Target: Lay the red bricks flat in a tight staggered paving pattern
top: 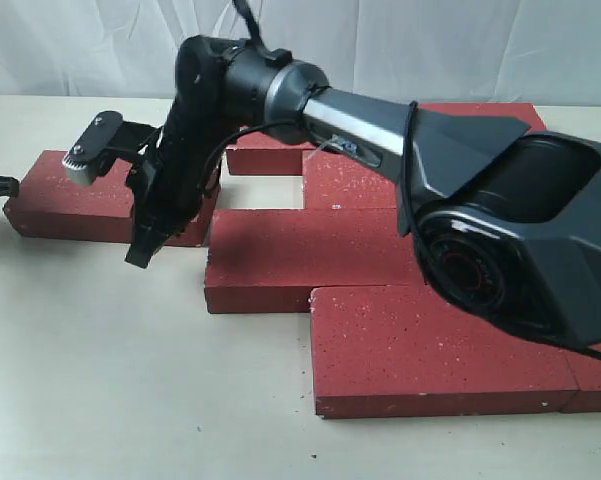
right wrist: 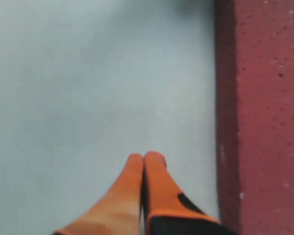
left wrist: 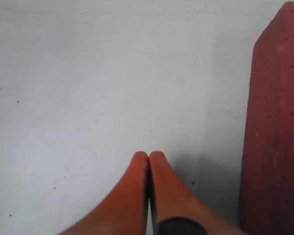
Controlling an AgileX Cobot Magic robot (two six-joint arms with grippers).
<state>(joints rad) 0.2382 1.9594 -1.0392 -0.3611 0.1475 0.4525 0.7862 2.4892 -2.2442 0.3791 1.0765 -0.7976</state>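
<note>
Soft, even light fills the exterior view, bright on the pale table [top: 130, 380] and the white backdrop [top: 100, 45]. The red bricks [top: 310, 255] throw only thin, faint shadows at their bases, and the right arm [top: 360, 120] lays a dull shade over them; its silver tube carries a mild sheen. The light seems to come from above. Both wrist views are washed out and soft. The left gripper [left wrist: 148, 155] is blurred at close range, with a grey shadow beside it. The right gripper [right wrist: 145, 157] is blurrier still, under a bluish cast.
</note>
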